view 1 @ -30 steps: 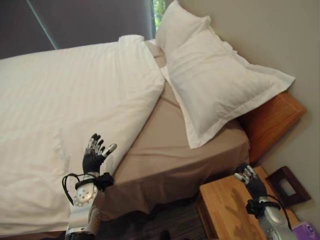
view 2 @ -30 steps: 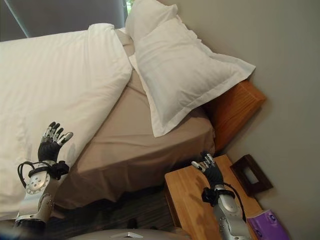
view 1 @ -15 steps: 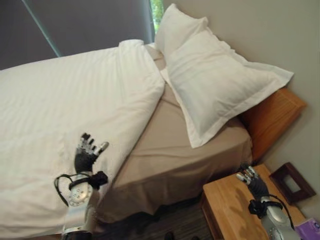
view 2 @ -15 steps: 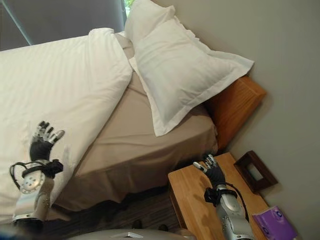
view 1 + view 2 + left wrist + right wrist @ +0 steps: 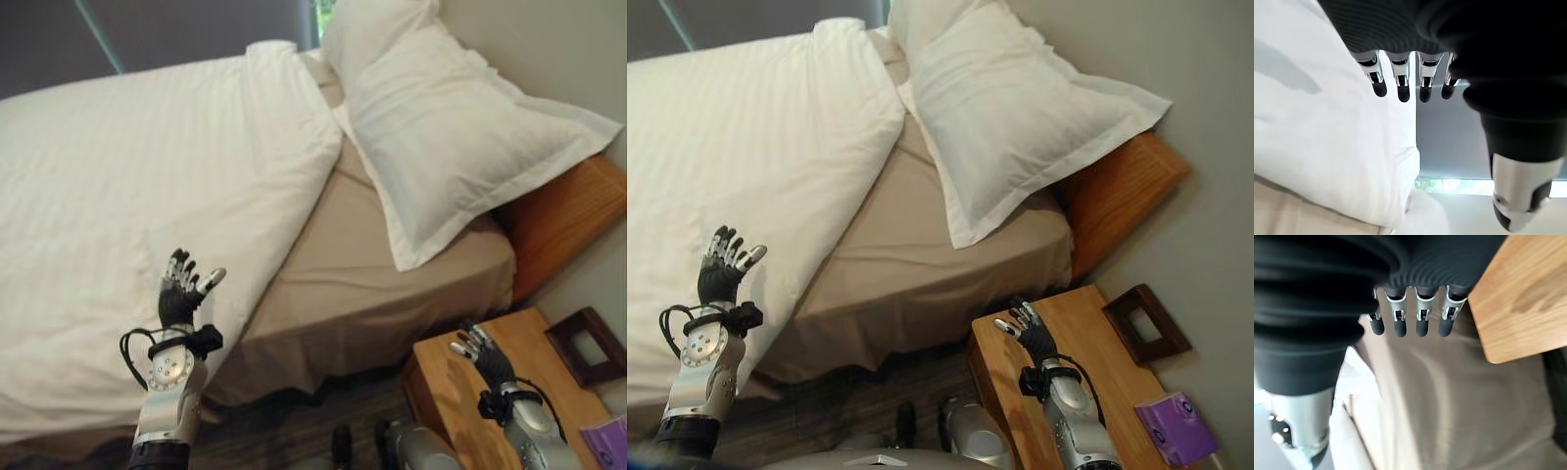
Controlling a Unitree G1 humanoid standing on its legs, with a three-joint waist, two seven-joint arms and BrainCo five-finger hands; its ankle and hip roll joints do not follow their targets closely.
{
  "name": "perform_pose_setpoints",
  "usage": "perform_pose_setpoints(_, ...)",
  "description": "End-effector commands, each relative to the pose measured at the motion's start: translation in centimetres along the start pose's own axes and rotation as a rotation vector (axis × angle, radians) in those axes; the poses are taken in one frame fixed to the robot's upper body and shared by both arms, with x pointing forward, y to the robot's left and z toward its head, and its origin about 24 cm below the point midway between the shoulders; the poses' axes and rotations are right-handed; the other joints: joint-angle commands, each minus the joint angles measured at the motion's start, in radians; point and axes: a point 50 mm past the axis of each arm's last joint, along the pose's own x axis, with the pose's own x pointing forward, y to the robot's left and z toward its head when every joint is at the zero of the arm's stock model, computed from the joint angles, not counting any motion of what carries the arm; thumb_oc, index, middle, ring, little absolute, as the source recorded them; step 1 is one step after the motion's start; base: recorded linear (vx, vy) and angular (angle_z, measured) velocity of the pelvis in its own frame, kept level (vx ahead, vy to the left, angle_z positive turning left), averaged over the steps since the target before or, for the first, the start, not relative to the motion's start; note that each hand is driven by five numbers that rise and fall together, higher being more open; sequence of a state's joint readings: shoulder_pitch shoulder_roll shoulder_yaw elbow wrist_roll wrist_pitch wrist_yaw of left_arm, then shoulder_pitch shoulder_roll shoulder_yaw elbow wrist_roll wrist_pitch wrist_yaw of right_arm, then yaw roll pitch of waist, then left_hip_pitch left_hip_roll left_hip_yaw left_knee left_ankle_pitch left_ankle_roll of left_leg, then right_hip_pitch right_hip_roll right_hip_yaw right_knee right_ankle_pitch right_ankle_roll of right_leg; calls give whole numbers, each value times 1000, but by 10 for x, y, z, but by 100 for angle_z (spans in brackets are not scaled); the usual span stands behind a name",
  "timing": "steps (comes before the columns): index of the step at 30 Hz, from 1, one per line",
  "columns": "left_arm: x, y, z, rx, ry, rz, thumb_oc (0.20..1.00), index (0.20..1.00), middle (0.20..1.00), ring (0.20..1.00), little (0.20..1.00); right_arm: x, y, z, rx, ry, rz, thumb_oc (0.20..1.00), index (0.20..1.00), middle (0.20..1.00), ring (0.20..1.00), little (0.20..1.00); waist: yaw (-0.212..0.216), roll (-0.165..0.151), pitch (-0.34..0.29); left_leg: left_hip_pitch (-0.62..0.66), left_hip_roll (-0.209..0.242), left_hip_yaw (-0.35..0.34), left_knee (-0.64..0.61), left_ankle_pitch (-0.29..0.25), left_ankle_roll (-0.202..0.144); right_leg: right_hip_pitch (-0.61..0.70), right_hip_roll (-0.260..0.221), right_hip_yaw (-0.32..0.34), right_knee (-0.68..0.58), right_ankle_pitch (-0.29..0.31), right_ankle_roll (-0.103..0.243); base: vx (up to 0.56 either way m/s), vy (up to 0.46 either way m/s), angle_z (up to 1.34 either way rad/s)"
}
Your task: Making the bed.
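Note:
A white duvet point(image 5: 127, 186) covers most of the bed, its corner folded back so the tan fitted sheet point(image 5: 382, 284) shows near the head. A large white pillow point(image 5: 460, 127) leans against the wall over the wooden headboard point(image 5: 563, 220), with a second pillow point(image 5: 367, 24) behind it. My left hand point(image 5: 179, 294) is raised over the duvet's near edge, fingers point(image 5: 1400, 78) straight and open, holding nothing. My right hand point(image 5: 480, 354) hovers open above the wooden nightstand point(image 5: 470, 401), its fingers point(image 5: 1422, 313) straight and empty.
A dark wooden frame point(image 5: 585, 345) lies at the back of the nightstand by the wall, and a purple box point(image 5: 1176, 429) sits nearer the front. A dark striped floor point(image 5: 294, 431) shows between the bed and the nightstand. A grey blind point(image 5: 196, 29) hangs behind the bed.
The camera has shifted, so the whole scene sits differently. My left hand has lowered a little over the duvet edge. Both hands stay open and empty.

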State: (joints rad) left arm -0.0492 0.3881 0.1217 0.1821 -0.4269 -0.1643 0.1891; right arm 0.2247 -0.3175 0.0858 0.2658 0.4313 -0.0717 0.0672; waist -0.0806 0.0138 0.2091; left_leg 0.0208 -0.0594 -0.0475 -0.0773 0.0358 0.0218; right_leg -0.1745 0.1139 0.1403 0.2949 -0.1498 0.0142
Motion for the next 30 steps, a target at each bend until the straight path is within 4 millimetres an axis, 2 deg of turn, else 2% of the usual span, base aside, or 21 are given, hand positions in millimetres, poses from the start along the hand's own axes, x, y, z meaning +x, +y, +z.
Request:
perform_pose_setpoints(1, 10, -4, 25, -28, -134, -36, 1000, 1000, 1000, 1000, 1000, 8, -3, 19, 30, -109, -13, 1000, 1000, 1000, 1000, 1000, -4, -67, -45, -30, -4, 85, 262, -73, -69, 206, -104, -79, -330, 204, 69, -7, -143, 132)
perform_pose_setpoints(2, 13, -11, 26, -29, -134, -73, 1000, 1000, 1000, 1000, 1000, 9, -11, 24, 0, -117, -42, 1000, 1000, 1000, 1000, 1000, -11, -81, -38, -87, 54, 146, 316, -61, -80, 237, -132, -122, -365, 212, 67, -20, -56, 149)
perform_pose_setpoints(3, 13, -11, 26, -17, -133, -77, 1000, 1000, 1000, 1000, 1000, 10, -10, 29, 16, -140, -38, 1000, 1000, 1000, 1000, 1000, -8, -88, -39, -83, 95, 134, 330, -63, -81, 248, -148, -123, -370, 207, 67, 11, 42, 170)
perform_pose_setpoints(5, 12, -6, 25, -4, -128, -57, 1000, 1000, 1000, 1000, 1000, 9, -10, 29, 19, -135, -30, 1000, 1000, 1000, 1000, 1000, -12, -82, -50, -46, 159, 115, 284, -15, -101, 239, -160, -121, -354, 192, 65, 73, 107, 82)
perform_pose_setpoints(6, 13, -5, 26, 1, -129, -54, 1000, 1000, 1000, 1000, 1000, 8, -11, 28, 14, -126, -32, 1000, 1000, 1000, 1000, 1000, -17, -72, -56, -16, 185, 112, 245, 13, -111, 236, -161, -126, -357, 187, 66, 128, 217, -41)
perform_pose_setpoints(7, 15, -3, 30, 32, -138, -60, 1000, 1000, 1000, 1000, 1000, 5, -17, 23, -7, -101, -51, 1000, 1000, 1000, 1000, 1000, -28, -46, -70, 12, 231, 93, 138, 61, -132, 235, -169, -131, -363, 172, 76, 164, 298, -37)
perform_pose_setpoints(8, 22, 3, 39, 111, -163, -69, 1000, 1000, 1000, 1000, 1000, 0, -26, 20, -15, -85, -77, 1000, 1000, 1000, 1000, 1000, -45, -23, -73, 20, 241, 92, 89, 87, -155, 242, -182, -137, -363, 166, 85, 167, 329, -17)
perform_pose_setpoints(10, 27, 4, 47, 160, -186, -80, 1000, 1000, 1000, 1000, 1000, -2, -29, 19, -16, -80, -85, 1000, 1000, 1000, 1000, 1000, -53, -12, -74, 27, 237, 103, 72, 81, -160, 247, -188, -140, -363, 161, 88, 84, 176, 39)
perform_pose_setpoints(13, 42, 18, 68, 342, -227, -79, 1000, 1000, 1000, 1000, 1000, -3, -28, 13, -17, -56, -83, 1000, 1000, 1000, 1000, 1000, -64, 25, -81, 70, 212, 108, 3, 51, -157, 255, -198, -136, -368, 166, 91, 98, 218, 9)
perform_pose_setpoints(14, 42, 18, 68, 342, -227, -80, 1000, 1000, 1000, 1000, 1000, -3, -28, 13, -16, -56, -83, 1000, 1000, 1000, 1000, 1000, -63, 24, -79, 72, 211, 109, 2, 51, -157, 256, -198, -135, -369, 166, 92, 127, 305, -32)
perform_pose_setpoints(15, 52, 34, 81, 435, -226, -51, 1000, 1000, 1000, 1000, 1000, -5, -11, 0, 67, -21, -20, 1000, 1000, 1000, 1000, 1000, -63, 19, -83, 88, 187, 135, -6, 32, -145, 249, -209, -110, -377, 178, 105, 68, 164, -32)
perform_pose_setpoints(18, 58, 37, 87, 511, -228, -48, 1000, 1000, 1000, 1000, 1000, -4, -6, -4, 50, -1, 5, 1000, 1000, 1000, 1000, 1000, -62, 15, -84, 90, 182, 142, -10, 27, -141, 244, -211, -103, -378, 181, 110, 40, 125, -28)
perform_pose_setpoints(19, 65, 44, 99, 606, -240, -35, 1000, 1000, 1000, 1000, 1000, -3, -2, -5, 21, 13, 33, 1000, 1000, 1000, 1000, 1000, -61, 6, -88, 92, 174, 159, -10, 14, -134, 234, -217, -86, -377, 188, 119, 30, 96, -14)
perform_pose_setpoints(21, 70, 52, 101, 659, -216, -10, 1000, 1000, 1000, 1000, 1000, -6, 1, -8, 28, 21, 52, 1000, 1000, 1000, 1000, 1000, -66, -2, -95, 94, 167, 172, -10, 2, -130, 229, -220, -76, -381, 191, 126, 50, 105, -10)
perform_pose_setpoints(27, 82, 66, 106, 719, -171, 53, 1000, 1000, 1000, 1000, 1000, -13, -3, -16, 10, 55, 45, 1000, 1000, 1000, 1000, 1000, -77, -17, -101, 93, 161, 192, -10, -11, -125, 211, -226, -58, -382, 195, 143, 35, 58, -19)
perform_pose_setpoints(29, 88, 72, 109, 787, -142, 82, 1000, 1000, 1000, 1000, 1000, -16, -6, -18, -4, 66, 42, 1000, 1000, 1000, 1000, 1000, -81, -21, -100, 92, 160, 196, -10, -15, -123, 207, -228, -54, -382, 196, 147, 23, 69, -11)
perform_pose_setpoints(30, 97, 80, 121, 868, -120, 126, 1000, 1000, 1000, 1000, 1000, -15, -7, -16, -12, 66, 46, 1000, 1000, 1000, 1000, 1000, -89, -28, -88, 80, 162, 202, -10, -14, -123, 190, -227, -51, -382, 201, 152, -40, 52, -6)
